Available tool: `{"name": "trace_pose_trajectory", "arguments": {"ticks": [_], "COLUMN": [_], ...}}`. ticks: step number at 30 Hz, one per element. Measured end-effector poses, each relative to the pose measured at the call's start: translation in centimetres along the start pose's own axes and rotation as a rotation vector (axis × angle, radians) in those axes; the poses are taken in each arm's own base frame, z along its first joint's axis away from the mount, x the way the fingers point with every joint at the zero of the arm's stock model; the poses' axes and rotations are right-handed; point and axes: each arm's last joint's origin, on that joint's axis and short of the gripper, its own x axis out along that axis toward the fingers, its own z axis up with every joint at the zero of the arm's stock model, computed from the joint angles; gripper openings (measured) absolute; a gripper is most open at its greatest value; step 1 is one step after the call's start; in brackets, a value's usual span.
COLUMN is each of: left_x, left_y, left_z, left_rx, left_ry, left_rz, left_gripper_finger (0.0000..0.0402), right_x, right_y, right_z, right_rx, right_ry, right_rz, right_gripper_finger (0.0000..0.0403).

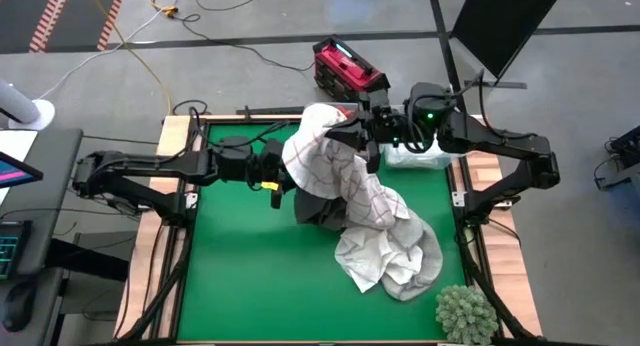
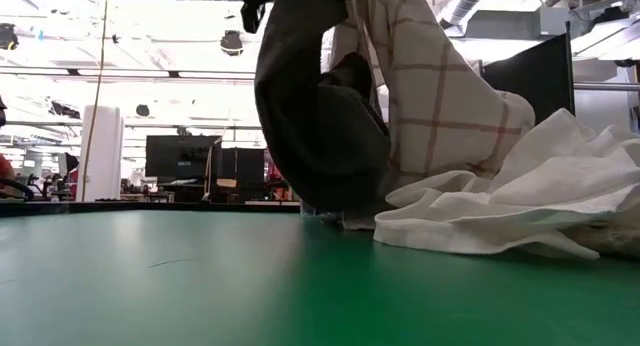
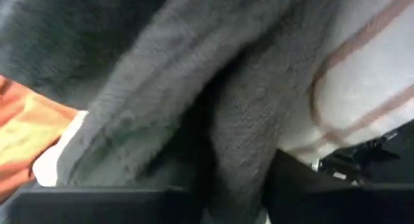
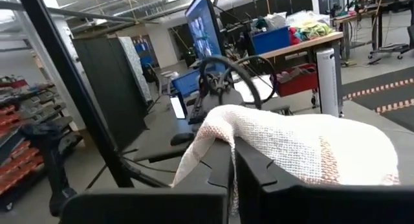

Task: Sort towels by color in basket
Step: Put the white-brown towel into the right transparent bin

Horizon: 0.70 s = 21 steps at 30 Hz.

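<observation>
A white towel checked with thin red-brown lines [image 1: 340,171] hangs from my right gripper [image 1: 352,134] above the table's far middle. It runs down onto a heap of white towels [image 1: 395,256] lying on the green mat. A dark grey towel [image 1: 312,208] hangs beside it, raised off the mat in the low view [image 2: 310,116]. My left gripper [image 1: 280,183] reaches in level from the table's left and is shut on this towel. The basket does not plainly show. My left gripper pinches a bunched fold of the dark grey towel [image 3: 226,153] between its two fingers, coming level from the table's left. The cloth fills the wrist view and hangs down past the fingers. My right gripper holds the checked towel's upper part [image 4: 220,130], which drapes over its shut fingers [image 4: 259,179]. The fingers lie level, coming from the table's right. The towel hangs slack below them, its lower end on the heap [image 2: 450,201].
A green spiky plant ball [image 1: 465,314] sits at the near right corner. A pale thing [image 1: 420,158] lies under my right arm. A red case [image 1: 345,66] stands beyond the far edge. The mat's near left [image 1: 260,286] is bare green.
</observation>
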Motion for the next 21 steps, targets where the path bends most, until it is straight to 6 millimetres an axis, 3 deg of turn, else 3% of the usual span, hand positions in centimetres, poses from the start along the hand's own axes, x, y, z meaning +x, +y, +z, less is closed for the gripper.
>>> {"name": "trace_pose_trajectory", "arguments": {"ticks": [1, 3, 13, 17, 21], "left_x": [-0.2, -0.9, -8.7, -11.9, -13.8], "left_y": [0.0, -0.1, -1.3, -1.5, -1.5], "left_z": [0.2, 0.6, 2.5, 2.5, 2.2], "left_rx": [0.000, -0.010, 0.066, 0.079, 0.046], "left_ry": [-0.008, -0.024, -0.001, 0.028, 0.059], "left_rz": [-0.001, -0.003, -0.010, 0.009, 0.024], "left_gripper_finger": [0.0048, 0.0017, 0.0008, 0.0007, 0.0009], "right_x": [-0.3, -1.0, -8.1, -10.4, -12.2], "right_y": [0.1, 0.1, 1.5, 2.1, 2.4], "right_z": [0.1, 0.1, 1.3, 2.0, 2.9], "right_rx": [0.002, 0.008, 0.030, 0.022, -0.014], "right_ry": [0.008, 0.043, 0.184, 0.159, 0.093], "right_rz": [-0.002, -0.015, -0.065, -0.078, -0.137], "right_gripper_finger": [0.0032, 0.0035, 0.0039, 0.0037, 0.0030]}}
